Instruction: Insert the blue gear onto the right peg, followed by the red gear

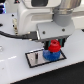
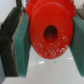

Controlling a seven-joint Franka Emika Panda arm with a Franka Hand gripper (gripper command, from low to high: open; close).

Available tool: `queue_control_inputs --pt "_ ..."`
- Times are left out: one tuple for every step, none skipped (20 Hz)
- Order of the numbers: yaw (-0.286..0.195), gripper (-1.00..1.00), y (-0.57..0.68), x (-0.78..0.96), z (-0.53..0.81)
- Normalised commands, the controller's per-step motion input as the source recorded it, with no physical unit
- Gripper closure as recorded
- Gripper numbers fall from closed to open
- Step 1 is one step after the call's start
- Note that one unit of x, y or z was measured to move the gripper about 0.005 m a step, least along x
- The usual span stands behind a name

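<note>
The gripper (image 1: 53, 46) clasps the red gear (image 1: 54, 47) above the blue gear (image 1: 50, 55), lower right of centre.

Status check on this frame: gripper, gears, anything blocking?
Gripper shut on red gear. Red gear just above blue gear, which sits on grey plate. One peg visible. No obstruction visible.

White arm (image 1: 42, 15), black cable (image 1: 15, 35), teal-padded end effector (image 2: 50, 37) fingers (image 2: 22, 45).

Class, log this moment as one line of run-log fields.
gripper: shut on red gear | red gear over blue gear | blue gear: on plate
</note>
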Motion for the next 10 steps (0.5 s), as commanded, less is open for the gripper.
queue_control_inputs --pt "0.0 1.0 -0.1 0.2 -0.17" --pt "0.0 1.0 -0.11 0.15 -0.2" --pt "0.0 1.0 -0.09 0.18 -0.2" --pt "0.0 1.0 -0.34 0.17 -0.25" --pt "0.0 1.0 -0.28 0.06 0.01" --pt "0.0 1.0 -0.14 0.18 -0.14" --pt "0.0 1.0 -0.1 0.18 -0.06" --pt "0.0 1.0 -0.02 0.21 0.03" --pt "0.0 1.0 -0.12 0.09 -0.21" --pt "0.0 1.0 -0.11 -0.07 0.03"
